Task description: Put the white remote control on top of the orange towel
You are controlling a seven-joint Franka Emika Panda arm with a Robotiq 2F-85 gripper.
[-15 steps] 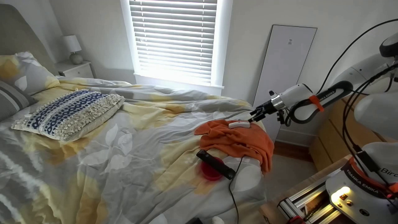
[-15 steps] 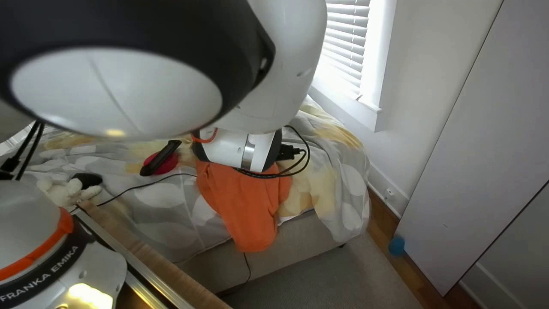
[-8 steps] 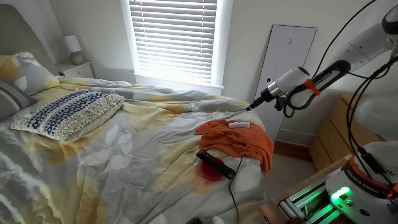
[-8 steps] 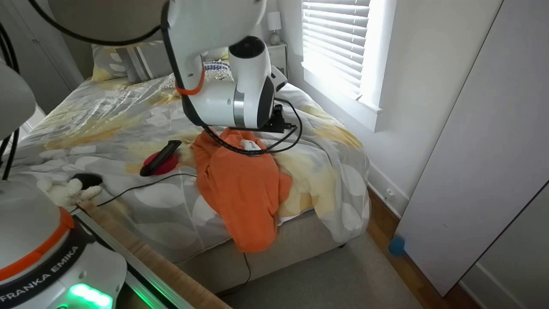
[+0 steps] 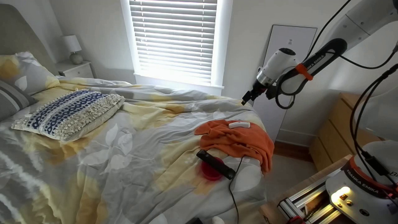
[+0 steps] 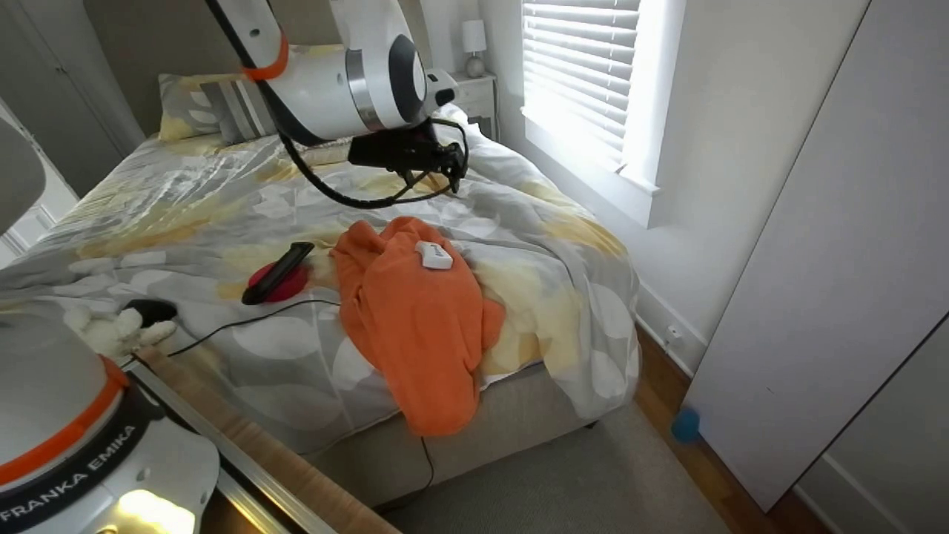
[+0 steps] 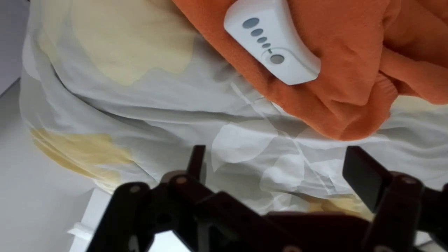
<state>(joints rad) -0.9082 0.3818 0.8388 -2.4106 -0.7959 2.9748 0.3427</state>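
The white remote control point(image 7: 280, 49) lies flat on top of the orange towel point(image 7: 343, 70), near the towel's edge, buttons up. In both exterior views the remote point(image 5: 239, 124) point(image 6: 435, 256) rests on the towel point(image 5: 242, 143) point(image 6: 415, 319), which is bunched on the bed and hangs over its edge. My gripper point(image 5: 244, 102) is in the air above the bed, higher than the remote and apart from it. In the wrist view my gripper point(image 7: 274, 150) has its jaws wide apart with only bedding seen between them.
A black handheld object point(image 5: 216, 165) lies across a red round item point(image 5: 209, 174) on the bed beside the towel, with a black cable point(image 5: 230, 189) near it. A patterned cushion point(image 5: 68, 115) lies farther up the bed. A white board point(image 5: 287, 56) leans on the wall.
My gripper has moved up and away from the remote, which it was close to one second ago. The remote and the towel have stayed in place.
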